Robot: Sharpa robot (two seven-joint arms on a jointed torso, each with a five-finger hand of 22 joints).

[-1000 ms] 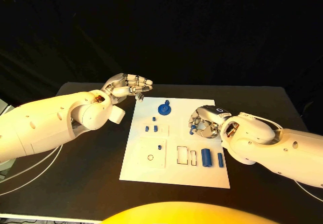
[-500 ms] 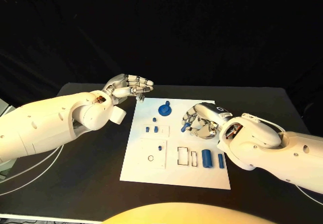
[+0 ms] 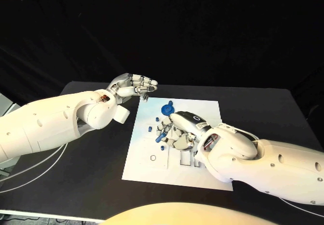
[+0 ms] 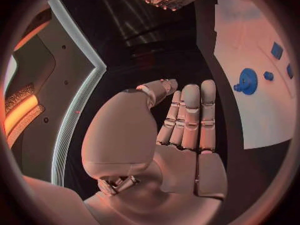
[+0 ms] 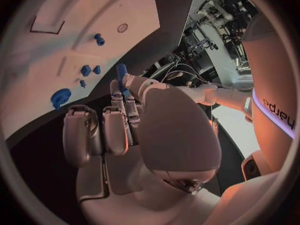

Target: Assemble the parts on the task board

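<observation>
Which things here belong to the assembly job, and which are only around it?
Job:
task board
blue gear part
blue peg, held by the right hand
small blue parts on the board

Only around:
black table
left hand, off the board's far corner, holding nothing

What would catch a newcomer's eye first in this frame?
The right hand over the middle of the white task board, pinching a small blue peg above the board's small parts. Next, the left hand, fingers curled and holding nothing, poised past the board's far left corner. A blue gear sits near the board's far edge.
</observation>
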